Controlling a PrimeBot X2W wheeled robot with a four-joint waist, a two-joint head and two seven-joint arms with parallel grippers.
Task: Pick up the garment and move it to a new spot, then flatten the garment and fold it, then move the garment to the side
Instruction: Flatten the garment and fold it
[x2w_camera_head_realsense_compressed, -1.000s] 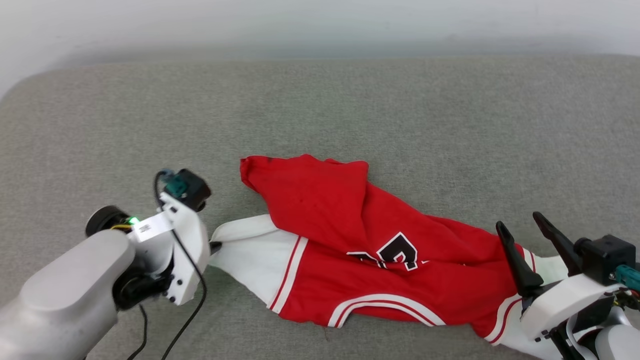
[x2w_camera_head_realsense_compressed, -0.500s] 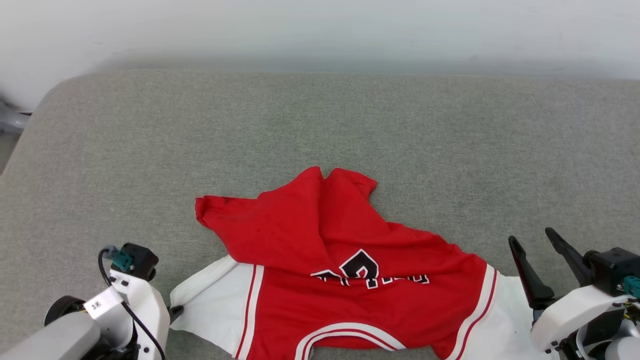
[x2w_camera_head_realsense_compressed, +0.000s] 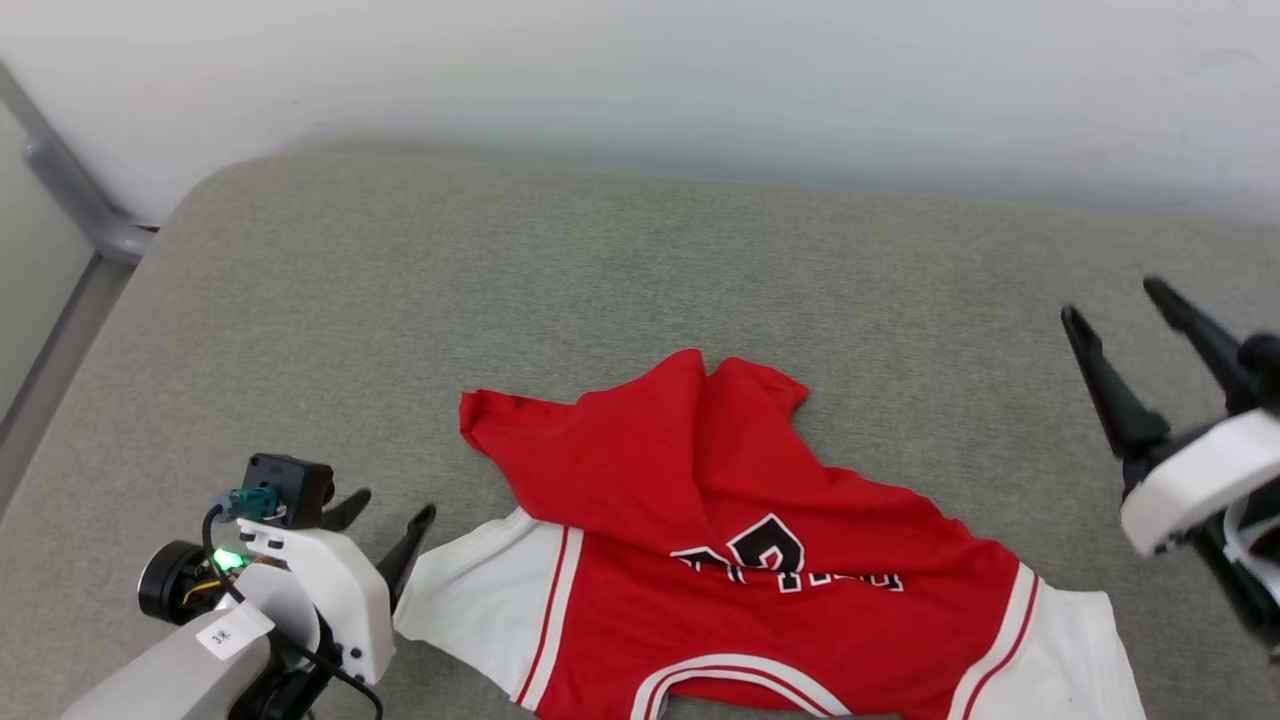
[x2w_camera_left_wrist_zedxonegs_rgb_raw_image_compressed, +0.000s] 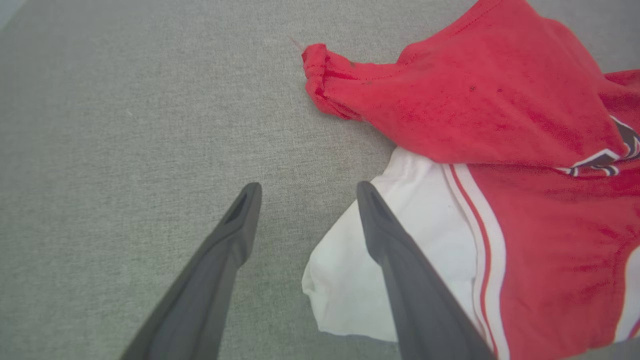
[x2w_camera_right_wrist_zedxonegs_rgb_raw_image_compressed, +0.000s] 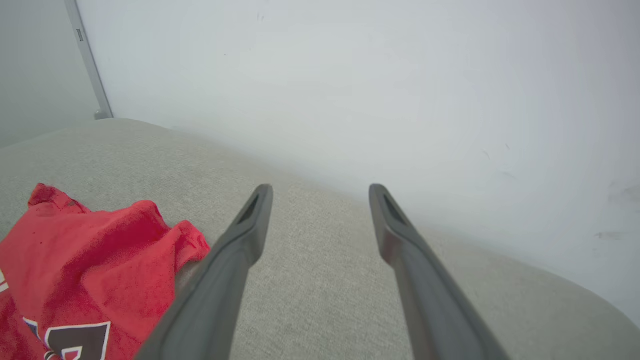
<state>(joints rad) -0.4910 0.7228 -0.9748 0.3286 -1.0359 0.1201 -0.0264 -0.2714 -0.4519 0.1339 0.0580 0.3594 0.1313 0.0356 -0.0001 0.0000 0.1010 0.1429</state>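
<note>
L gripper (x2w_camera_head_realsense_compressed: 395, 502) & R gripper (x2w_camera_head_realsense_compressed: 1110, 298) gaping, empty; garment (x2w_camera_head_realsense_compressed: 690, 490) crumpled on grey cushion (x2w_camera_head_realsense_compressed: 600, 270).

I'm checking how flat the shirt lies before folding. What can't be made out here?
- Garment collar: cut off by the head view's bottom edge.
- Chest lettering: partly under a folded red flap, head view.
- White sleeve: partly behind a finger of the left gripper, left wrist view.

The garment (x2w_camera_head_realsense_compressed: 640, 470) is soft, matt, creased knit cloth; its lettering (x2w_camera_head_realsense_compressed: 770, 550) looks smoother. The cushion (x2w_camera_head_realsense_compressed: 600, 280) beneath is coarse grey woven fabric. The left gripper (x2w_camera_head_realsense_compressed: 394, 503) has matt dark plastic fingers (x2w_camera_left_wrist_zedxonegs_rgb_raw_image_compressed: 225, 265) and a smooth white plastic shell (x2w_camera_head_realsense_compressed: 340, 590)
</note>
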